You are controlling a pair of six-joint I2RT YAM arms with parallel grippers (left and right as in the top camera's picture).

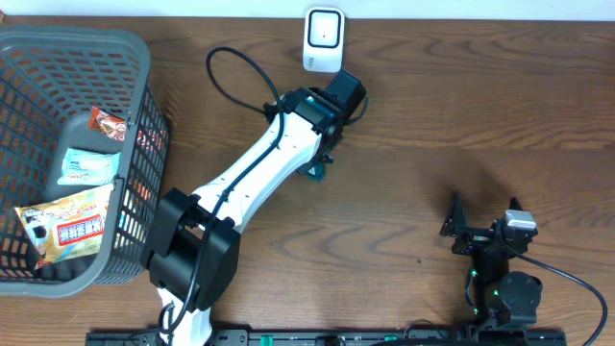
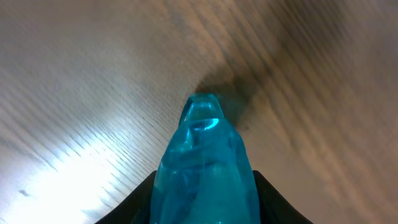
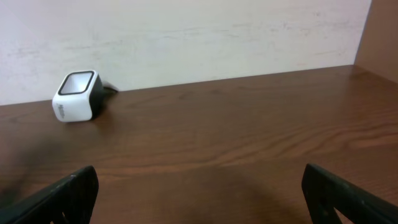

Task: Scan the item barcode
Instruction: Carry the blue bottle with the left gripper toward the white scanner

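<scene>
While the left tool (image 2: 205,208) grips a blue item (image 2: 204,155), the scanner (image 1: 324,38) stands near

A dark brown wooden table (image 1: 480,115) with long grain lines lay under everything. Ahead of the right gripper (image 3: 202,199) it ran away to a pale, off-white wall (image 3: 217,37), faintly scuffed, which met the far edge of the wood. Up to that gripper's right a brown panel (image 3: 382,31) stood against the wall. Beneath the left gripper (image 2: 205,208) the wood caught a bright glare on the gripper's left, and a soft shadow lay just ahead of it
</scene>
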